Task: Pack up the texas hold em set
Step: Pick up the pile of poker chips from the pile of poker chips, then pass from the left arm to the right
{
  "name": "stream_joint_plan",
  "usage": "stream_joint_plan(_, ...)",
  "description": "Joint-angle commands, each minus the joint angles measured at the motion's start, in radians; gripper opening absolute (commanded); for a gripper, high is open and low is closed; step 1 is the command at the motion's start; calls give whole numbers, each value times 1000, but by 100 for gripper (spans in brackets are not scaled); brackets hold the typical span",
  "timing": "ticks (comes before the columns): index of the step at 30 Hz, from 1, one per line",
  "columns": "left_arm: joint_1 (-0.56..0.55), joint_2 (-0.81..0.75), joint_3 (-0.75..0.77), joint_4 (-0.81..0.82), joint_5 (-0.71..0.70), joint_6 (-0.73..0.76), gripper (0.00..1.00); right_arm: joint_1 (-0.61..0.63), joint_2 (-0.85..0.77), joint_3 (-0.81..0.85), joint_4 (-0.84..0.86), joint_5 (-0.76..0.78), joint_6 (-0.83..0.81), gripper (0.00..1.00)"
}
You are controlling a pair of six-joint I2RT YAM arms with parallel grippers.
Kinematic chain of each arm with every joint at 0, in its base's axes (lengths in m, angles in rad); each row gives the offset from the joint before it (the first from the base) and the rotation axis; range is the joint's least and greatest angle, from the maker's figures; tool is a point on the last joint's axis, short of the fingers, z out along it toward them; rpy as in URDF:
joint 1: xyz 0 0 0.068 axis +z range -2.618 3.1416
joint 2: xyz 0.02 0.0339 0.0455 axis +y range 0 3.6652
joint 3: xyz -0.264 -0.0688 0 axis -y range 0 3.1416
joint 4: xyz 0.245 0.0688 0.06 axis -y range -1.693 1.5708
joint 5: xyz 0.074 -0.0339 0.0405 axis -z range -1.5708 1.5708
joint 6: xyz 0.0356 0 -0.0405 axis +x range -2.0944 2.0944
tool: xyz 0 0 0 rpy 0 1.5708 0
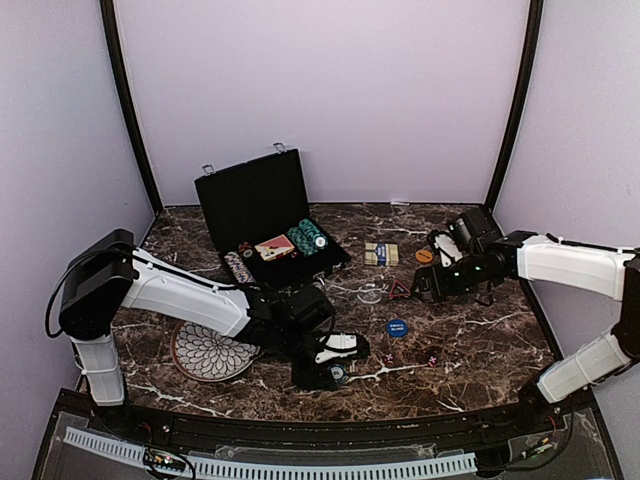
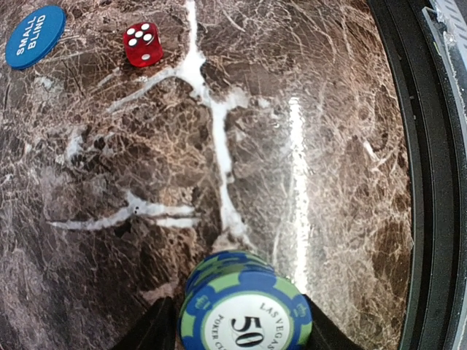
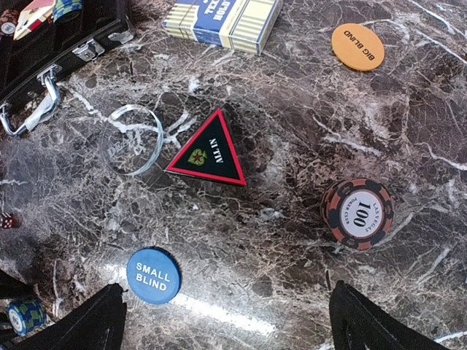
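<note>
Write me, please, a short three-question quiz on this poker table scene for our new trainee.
1. True or false: the black briefcase has its lid shut.
2. Which number is printed on the blue-green chip stack between the fingers of the left gripper? A) 25 B) 50 C) 100
3. Which words are printed on the round blue button?
Key: 1 false, the lid stands open; 2 B; 3 "Small Blind".
</note>
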Motion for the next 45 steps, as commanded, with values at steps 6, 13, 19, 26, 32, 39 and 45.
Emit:
stream_joint_plan(6, -4, 19, 26, -3, 23, 4, 54, 13, 14, 4, 15, -14, -5, 99)
stream_joint_plan(13, -4, 27, 28, -1, 24, 0, 55, 16, 15, 2, 7, -14, -8, 98)
stream_joint_plan(19, -4, 24, 30, -35, 16, 3, 44, 19, 15, 5, 3, -22, -9, 98)
stream_joint_plan(26, -4, -22, 24, -12, 6, -21, 26, 21, 4, 9, -3, -81, -13, 98)
stream_joint_plan(32, 7, -88, 47, 16, 5, -56, 17, 27, -47, -13, 34, -229, 64, 93)
stream_joint_plan(39, 58, -139, 101, -22, 62, -97, 15, 47, -118, -119, 185, -462, 244, 89)
stream_joint_plan(45, 91, -144, 159, -71, 34, -145, 14, 97, -134, -191, 354, -590, 414, 90)
